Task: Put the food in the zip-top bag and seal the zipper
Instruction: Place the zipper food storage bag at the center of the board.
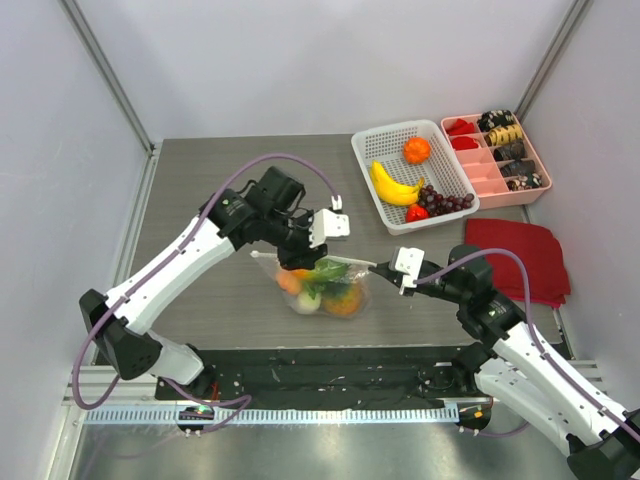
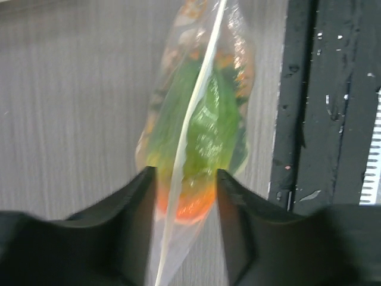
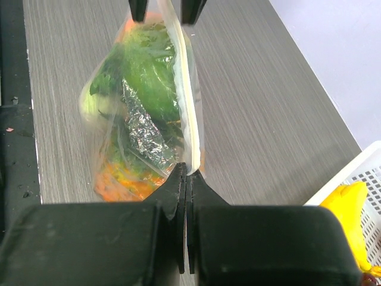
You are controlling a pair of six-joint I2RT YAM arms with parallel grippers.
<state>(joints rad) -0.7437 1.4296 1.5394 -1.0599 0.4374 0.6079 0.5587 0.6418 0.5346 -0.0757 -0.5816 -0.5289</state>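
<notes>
While right gripper (image 3: 186, 174) pinches bag (image 3: 194, 122), food (image 3: 143, 77) inside

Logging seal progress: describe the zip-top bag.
The zip-top bag is clear crinkly plastic, bulging with green, orange and white food. It stands mouth-up, its bottom apparently on the table. The whitish zipper runs along the top. The right gripper pinches one zipper end, jaws shut; the left gripper straddles the zipper's middle, jaws apart.

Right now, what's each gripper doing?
Left gripper: open, straddling the zip-top bag.
Right gripper: shut on the zipper.
</notes>
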